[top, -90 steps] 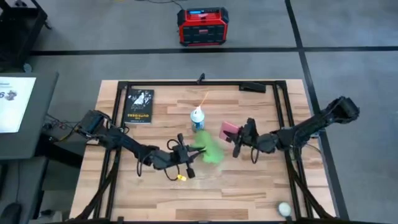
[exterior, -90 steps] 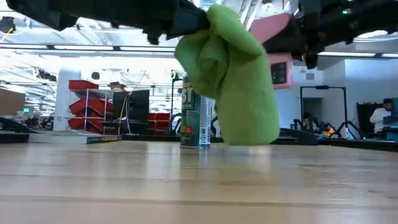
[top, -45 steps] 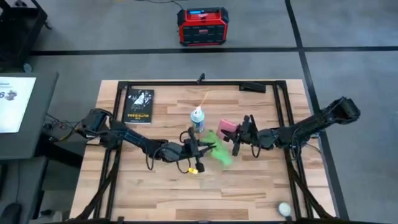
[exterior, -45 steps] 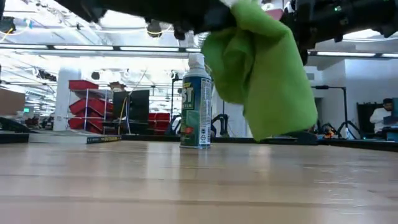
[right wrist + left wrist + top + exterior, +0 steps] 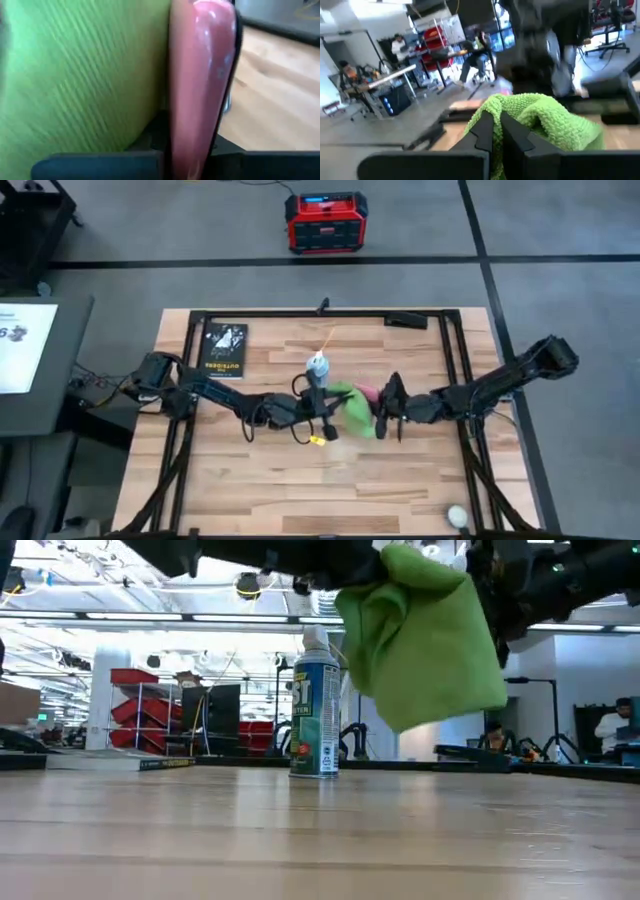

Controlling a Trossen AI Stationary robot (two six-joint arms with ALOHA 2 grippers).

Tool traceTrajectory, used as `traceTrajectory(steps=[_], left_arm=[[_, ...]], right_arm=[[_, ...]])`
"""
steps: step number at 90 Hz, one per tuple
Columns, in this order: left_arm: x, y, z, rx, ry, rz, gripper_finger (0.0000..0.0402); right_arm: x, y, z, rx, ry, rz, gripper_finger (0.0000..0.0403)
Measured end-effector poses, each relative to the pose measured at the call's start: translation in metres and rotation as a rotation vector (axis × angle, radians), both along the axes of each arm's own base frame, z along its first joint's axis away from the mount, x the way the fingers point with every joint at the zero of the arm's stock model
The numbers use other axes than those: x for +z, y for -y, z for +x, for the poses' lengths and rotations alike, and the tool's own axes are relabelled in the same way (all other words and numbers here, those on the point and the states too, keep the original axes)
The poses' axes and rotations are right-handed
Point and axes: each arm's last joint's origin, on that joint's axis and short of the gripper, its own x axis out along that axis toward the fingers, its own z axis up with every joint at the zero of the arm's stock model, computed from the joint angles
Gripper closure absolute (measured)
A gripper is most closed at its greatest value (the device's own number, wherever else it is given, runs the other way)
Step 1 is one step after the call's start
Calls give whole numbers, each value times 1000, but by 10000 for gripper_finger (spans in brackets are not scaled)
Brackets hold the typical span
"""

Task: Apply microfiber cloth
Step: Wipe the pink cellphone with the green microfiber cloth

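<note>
A: Clutter first — what do you have around the work?

B: You have a spray can (image 5: 318, 371) upright near the middle of the counter (image 5: 260, 480), with a thin straw slanting up from its cap. It stands just beside the left end effector (image 5: 330, 402). A black book (image 5: 222, 349) lies flat toward the far left corner, well apart from both arms. A red and black box (image 5: 324, 221) sits on the floor beyond the counter, and a small white ball (image 5: 457, 515) rests near the right front corner.

A: Anything in the way?

B: From table height the cloth (image 5: 425, 635) hangs in front of the pink phone, so you barely see it there. The can stays clear to one side.

A: And the cloth itself?

B: Lime-green, soft and bunched, draped in folds and lifted off the counter. Your left end effector has its fingers (image 5: 492, 131) pinched tight on a ridge of it. The cloth presses flat against the face of the phone (image 5: 200, 80).

A: The right side?

B: Your right end effector (image 5: 385, 408) grips the phone on edge, held above the counter right of the can.
</note>
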Motion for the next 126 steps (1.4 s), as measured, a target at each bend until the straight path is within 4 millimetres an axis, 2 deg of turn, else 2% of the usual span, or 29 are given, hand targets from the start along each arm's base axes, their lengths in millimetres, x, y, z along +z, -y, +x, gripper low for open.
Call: traceTrajectory(steps=[7, 19, 48, 55, 63, 73, 91, 104, 113, 126], left_arm=[[4, -1, 2, -19, 5, -10, 402], [-4, -1, 4, -58, -52, -64, 402], [-60, 11, 20, -92, -135, -149, 401], [-66, 15, 20, -97, -148, -153, 401], [-64, 19, 19, -96, -135, -140, 401], [-58, 22, 16, -13, -148, -57, 401], [-11, 18, 2, 29, -73, 59, 401], [18, 8, -7, 52, -5, 64, 401], [18, 5, -6, 4, -3, 40, 401], [0, 9, -1, -33, -76, -12, 401]], right_arm=[[-2, -3, 1, 11, -3, -5, 391], [3, -2, 5, 20, 55, -35, 391], [26, 10, 16, -18, 173, -127, 391], [27, 12, 17, -24, 169, -134, 391], [25, 14, 17, -28, 155, -137, 391], [20, 12, 16, -22, 101, -128, 391], [8, 1, 11, 10, 10, -84, 391], [2, -10, 11, 52, -6, -86, 391], [0, -12, 14, 60, 11, -83, 391], [5, -7, 19, 40, 73, -106, 391]])
